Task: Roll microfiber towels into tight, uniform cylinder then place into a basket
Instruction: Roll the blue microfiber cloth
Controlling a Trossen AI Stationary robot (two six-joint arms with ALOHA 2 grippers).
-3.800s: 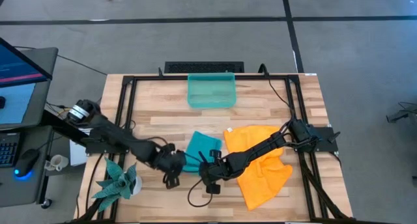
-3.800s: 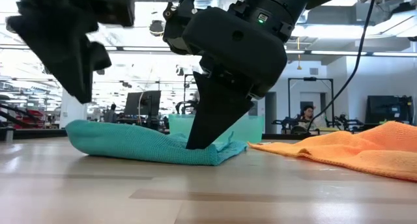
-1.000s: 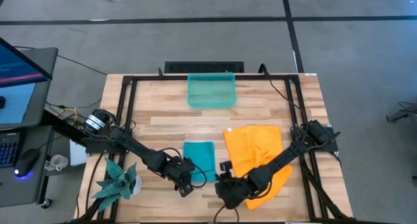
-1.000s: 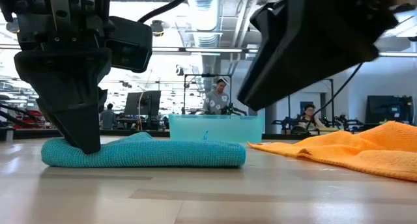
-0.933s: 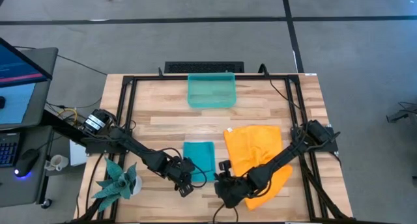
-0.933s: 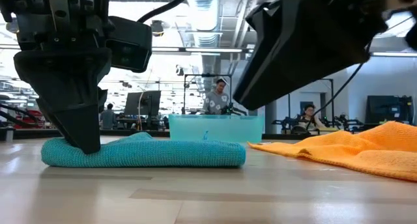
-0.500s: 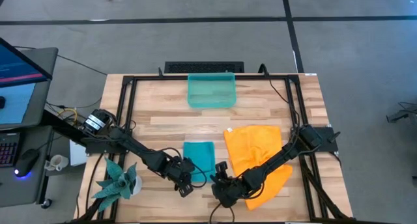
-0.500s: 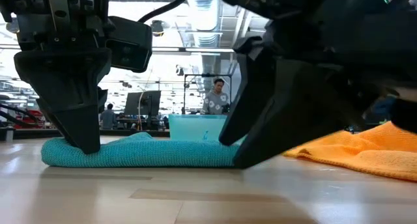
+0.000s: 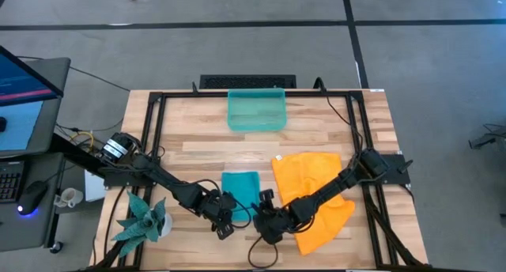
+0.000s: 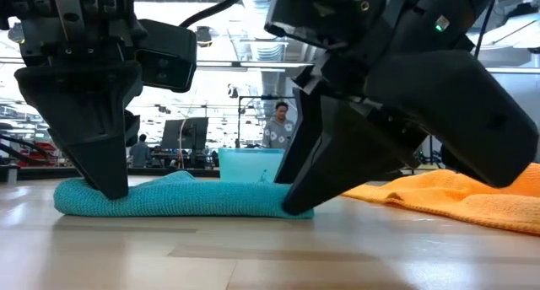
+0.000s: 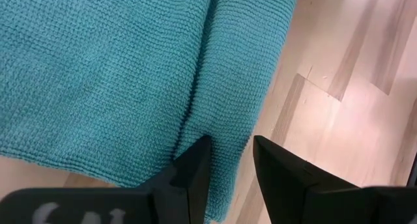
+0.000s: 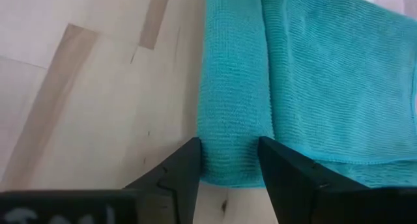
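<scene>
Risks first. Both end effectors sit at the near edge of the teal towel, one per corner, w/ a roll apparently about to start. If the two don't move in step the roll will likely skew, one end tighter than the other, so no uniform cylinder. The fold is thick at that edge; a fingertip could catch only the top layer and peel it open instead of curling the whole stack. Cloth is soft, could slide on the table rather than turn over.

Left end effector: fingers parted a moderate amt, straddling the towel's edge near a corner. One finger is on the cloth, the other just off it over bare wood. Tips pressed down to the table in the low view. Partly closed over the edge, but can't tell if it truly pinches.

Right end effector: fingers set apart, the folded edge strip lies between them, tips at or on the cloth. Whether it has clenched on the strip or only brackets it: can't tell.

Orange towel lies spread beside and partly under the right arm, untouched by either end effector. Basket is well beyond both, at the far side of the table; looks empty, though it's hard to be sure.
</scene>
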